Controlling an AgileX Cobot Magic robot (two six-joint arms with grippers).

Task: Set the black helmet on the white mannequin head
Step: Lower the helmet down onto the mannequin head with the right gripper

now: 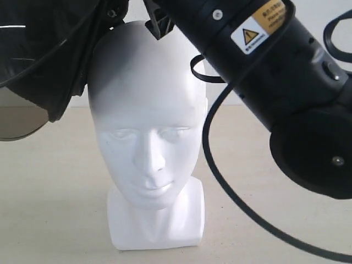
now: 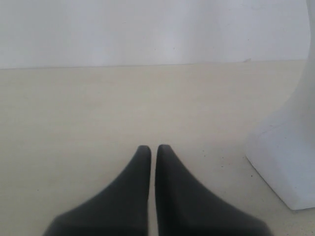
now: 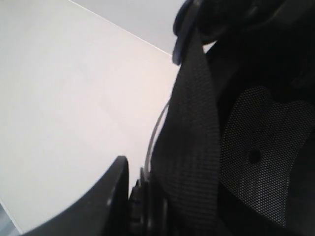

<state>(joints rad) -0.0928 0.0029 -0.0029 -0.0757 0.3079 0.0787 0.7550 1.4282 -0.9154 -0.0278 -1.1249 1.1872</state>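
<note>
The white mannequin head (image 1: 146,132) stands upright on the table, face toward the exterior camera. The black helmet (image 1: 52,60) hangs in the air beside the head's upper left, tilted, its smoky visor (image 1: 16,118) lowest. My right gripper (image 1: 158,25) reaches across over the crown, shut on the helmet's rim. In the right wrist view the gripper (image 3: 140,184) clamps the edge, with the strap (image 3: 192,132) and mesh lining (image 3: 261,162) filling the right of the frame. My left gripper (image 2: 153,148) is shut and empty low over the table, near the head's base (image 2: 288,162).
The right arm's thick black body (image 1: 275,71) and its looping cable (image 1: 220,176) fill the right side of the exterior view, close beside the head. A pale wall (image 2: 147,29) rises behind the beige table (image 2: 98,108).
</note>
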